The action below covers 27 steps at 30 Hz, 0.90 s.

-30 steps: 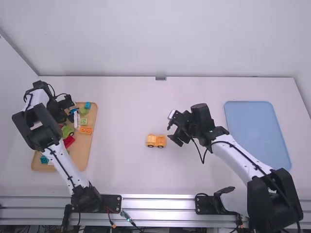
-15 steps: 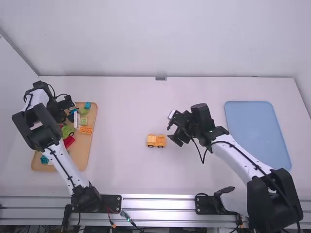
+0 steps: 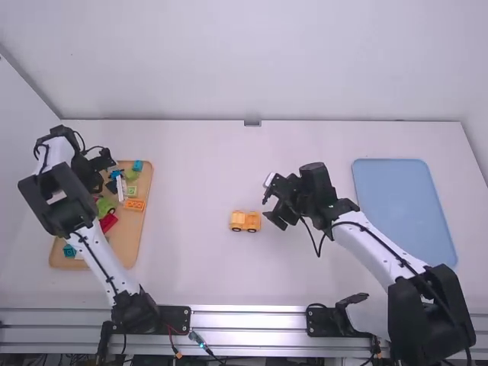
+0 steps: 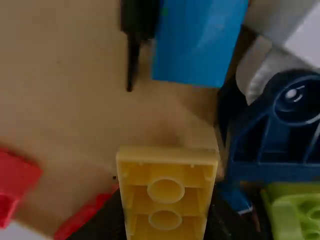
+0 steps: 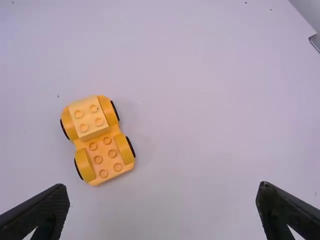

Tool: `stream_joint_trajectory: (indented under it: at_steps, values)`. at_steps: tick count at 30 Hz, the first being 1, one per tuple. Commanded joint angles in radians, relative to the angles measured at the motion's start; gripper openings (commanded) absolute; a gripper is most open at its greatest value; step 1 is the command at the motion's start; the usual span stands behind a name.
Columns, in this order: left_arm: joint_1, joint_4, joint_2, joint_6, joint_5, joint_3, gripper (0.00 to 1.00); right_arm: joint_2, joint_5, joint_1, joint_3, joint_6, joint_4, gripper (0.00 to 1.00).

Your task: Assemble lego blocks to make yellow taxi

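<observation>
At the far left, the left gripper (image 4: 162, 220) is pinching a yellow block (image 4: 167, 192), with its fingers closing on the block's sides. The block's hollow underside, 2 round tubes showing, is facing the wrist camera. Below this claw, the wooden tray (image 3: 136, 240) is holding the loose parts: a blue block (image 4: 197, 42) and a dark blue piece (image 4: 280, 130) are lying near the held block. An orange block (image 3: 134, 205) is sitting on the tray, right of the same claw.

Well to the right of that claw, and just left of the right gripper (image 5: 162, 200), the taxi's body (image 5: 103, 142) is standing on the table (image 3: 198, 267). Its wheeled base is already carrying 1 pale yellow block (image 5: 89, 118) at 1 end, while 6 studs are showing bare on the rest.

The right gripper is waiting with its fingers spread wide and nothing between them. Farther right, behind this claw, the blue tray (image 3: 404, 210) is lying untouched.

So the build is looking partly done: the base is having its upper part started, and the held block is probably awaiting transfer, turning stud side up, and pressing on. Any further roof piece is likely remaining too.
</observation>
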Motion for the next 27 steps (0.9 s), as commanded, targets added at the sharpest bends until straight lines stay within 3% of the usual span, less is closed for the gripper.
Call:
stream_joint_trajectory:
  at_steps: [1,9,10,18,23,27]
  values:
    - [-0.004,-0.045,-0.010,-0.051,0.072,0.074,0.29,-0.016,-0.016,-0.002,0.029,0.006,-0.001,0.99]
    - [-0.005,-0.254,-0.044,-0.099,0.316,0.252,0.21,-0.016,-0.061,-0.002,0.028,0.069,0.089,0.99]
    - [-0.005,-0.306,-0.054,-0.089,0.412,0.289,0.18,-0.013,-0.061,-0.002,0.028,0.113,0.148,0.99]
    - [-0.019,-0.405,-0.122,0.046,0.770,0.294,0.09,0.063,-0.071,-0.016,0.028,0.232,0.358,0.99]
    - [-0.076,-0.369,-0.138,0.052,0.790,0.233,0.03,0.165,-0.243,-0.059,0.028,0.252,0.484,0.99]
    - [-0.170,-0.259,-0.139,-0.020,0.713,0.138,0.02,0.246,-0.381,-0.090,0.028,0.297,0.622,0.99]
